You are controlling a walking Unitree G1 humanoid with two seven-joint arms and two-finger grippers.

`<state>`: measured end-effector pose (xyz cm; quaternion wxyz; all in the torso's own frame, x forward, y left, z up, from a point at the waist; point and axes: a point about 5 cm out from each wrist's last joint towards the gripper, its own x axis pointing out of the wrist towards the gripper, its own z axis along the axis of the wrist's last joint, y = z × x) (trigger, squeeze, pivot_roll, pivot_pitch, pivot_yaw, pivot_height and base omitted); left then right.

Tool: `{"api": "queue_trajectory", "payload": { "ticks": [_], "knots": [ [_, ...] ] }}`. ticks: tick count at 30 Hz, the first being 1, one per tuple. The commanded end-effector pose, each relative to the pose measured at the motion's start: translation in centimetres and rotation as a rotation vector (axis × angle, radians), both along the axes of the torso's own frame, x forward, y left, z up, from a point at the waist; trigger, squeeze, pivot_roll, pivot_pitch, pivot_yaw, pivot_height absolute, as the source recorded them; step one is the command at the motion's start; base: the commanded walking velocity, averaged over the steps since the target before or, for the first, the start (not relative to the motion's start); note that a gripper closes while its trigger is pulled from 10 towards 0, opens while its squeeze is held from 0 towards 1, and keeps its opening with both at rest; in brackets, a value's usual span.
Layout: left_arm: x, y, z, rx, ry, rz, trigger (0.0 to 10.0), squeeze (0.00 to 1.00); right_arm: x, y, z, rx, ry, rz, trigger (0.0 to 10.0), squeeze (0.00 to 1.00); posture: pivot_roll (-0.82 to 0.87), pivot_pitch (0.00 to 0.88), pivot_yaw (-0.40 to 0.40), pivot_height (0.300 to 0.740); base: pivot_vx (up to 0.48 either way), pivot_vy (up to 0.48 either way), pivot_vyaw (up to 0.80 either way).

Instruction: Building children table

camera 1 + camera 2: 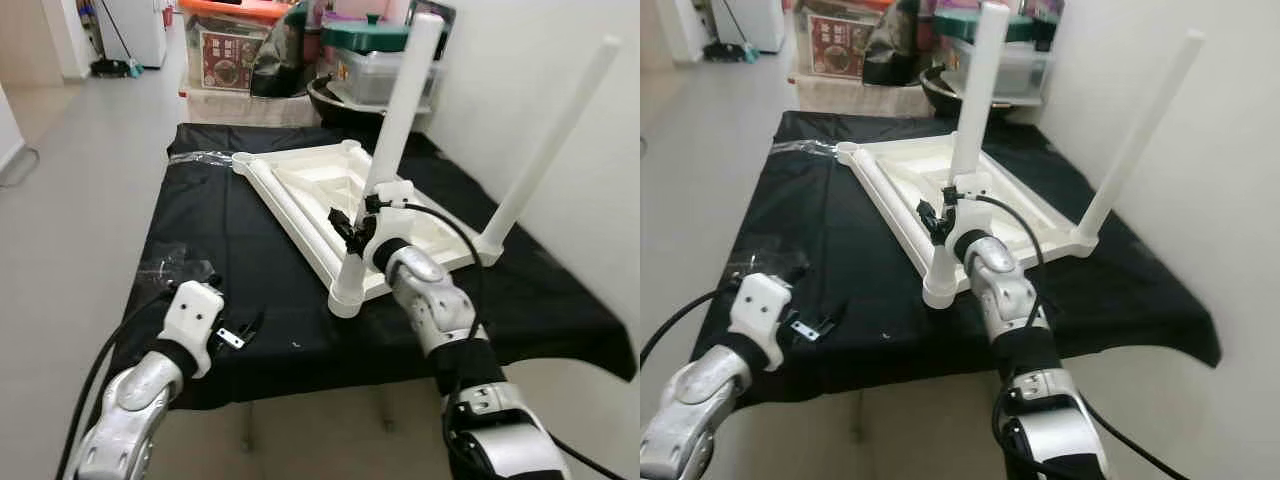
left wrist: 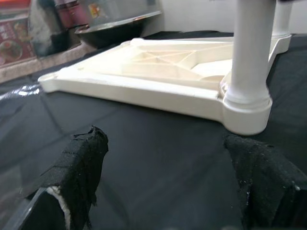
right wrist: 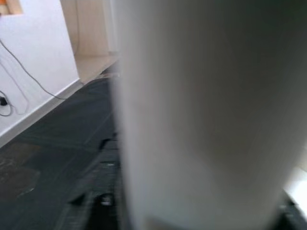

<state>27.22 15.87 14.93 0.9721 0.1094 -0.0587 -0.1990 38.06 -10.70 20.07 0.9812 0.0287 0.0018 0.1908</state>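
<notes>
A white children's table top (image 1: 315, 190) lies upside down on a black cloth (image 1: 240, 250). Two white legs stand up from it: one in the near corner socket (image 1: 400, 110), one at the right corner (image 1: 552, 135). My right gripper (image 1: 356, 228) is shut around the near leg low down, and that leg (image 3: 201, 115) looms blurred and close in the right wrist view. My left gripper (image 1: 240, 332) hovers open over the cloth's front left part, apart from the table top. Past its right black fingertip, the near leg's socket (image 2: 247, 112) lies ahead.
Crumpled clear plastic (image 1: 178, 264) lies on the cloth near my left arm. Storage boxes, a pot and bags (image 1: 370, 55) crowd a raised surface behind the table. A white wall (image 1: 520, 60) runs close along the right. Open floor (image 1: 80, 180) lies to the left.
</notes>
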Motion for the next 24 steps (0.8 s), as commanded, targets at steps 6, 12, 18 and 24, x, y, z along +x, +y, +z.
{"api": "queue_trajectory", "payload": {
  "ticks": [6,12,18,24],
  "knots": [
    [0.9,-1.8,-0.3,-0.008,0.016,-0.093,10.0,0.00,0.5,-3.4,-3.0,-0.073,0.140,-0.379,0.0,0.00,-0.02,0.000,-0.017,0.740,0.000,0.000,0.00],
    [0.9,-1.9,-0.4,-0.008,0.017,-0.096,10.0,0.00,-1.5,-4.5,-4.4,-0.116,0.219,-0.787,0.0,0.00,-0.01,0.000,-0.030,0.740,0.000,0.000,0.00],
    [0.2,-1.5,-0.7,-0.013,0.021,-0.078,10.0,0.00,-2.6,0.3,-3.4,-0.097,0.192,-0.531,10.0,0.00,0.02,0.000,-0.049,0.740,0.000,0.000,0.00],
    [0.2,-1.3,-0.7,-0.009,0.017,-0.071,10.0,0.00,-2.4,0.8,-1.9,-0.035,0.104,-0.416,10.0,0.78,0.02,0.000,-0.053,0.740,0.000,0.000,0.00]
  ]
}}
